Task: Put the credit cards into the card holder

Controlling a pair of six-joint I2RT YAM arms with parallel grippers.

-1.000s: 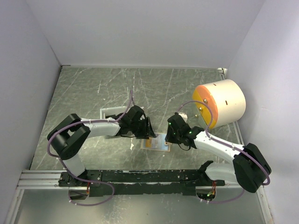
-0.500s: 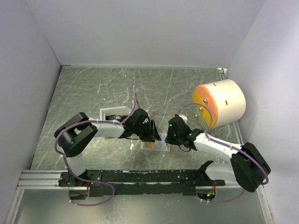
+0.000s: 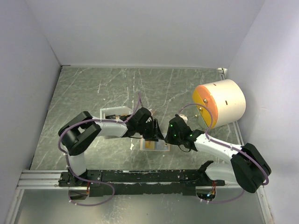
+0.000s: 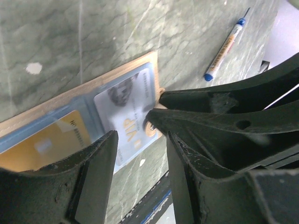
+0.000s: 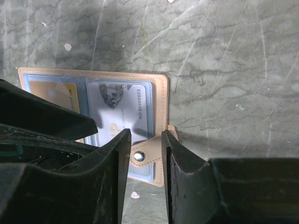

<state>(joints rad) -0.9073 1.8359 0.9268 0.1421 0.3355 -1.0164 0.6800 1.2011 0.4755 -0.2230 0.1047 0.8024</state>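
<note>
Green marbled worktop (image 3: 93,88) carries the open card holder (image 5: 159,84), with a yellow card (image 5: 51,93) and a white card (image 5: 117,109) in its pockets. My left tool (image 4: 140,144) hangs over it, fingers apart. My right tool (image 5: 143,137), narrowly apart, straddles the snap tab (image 5: 140,156), crowding the left. A pen (image 4: 224,49) lies nearby, and a cream drum (image 3: 224,105) stands at right.

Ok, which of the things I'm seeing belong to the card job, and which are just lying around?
Part of the job:
- card holder, lying open
- yellow card, in a pocket
- grey card, in the next pocket

Just lying about:
- pen
- white tray
- cream drum with an orange face
</note>
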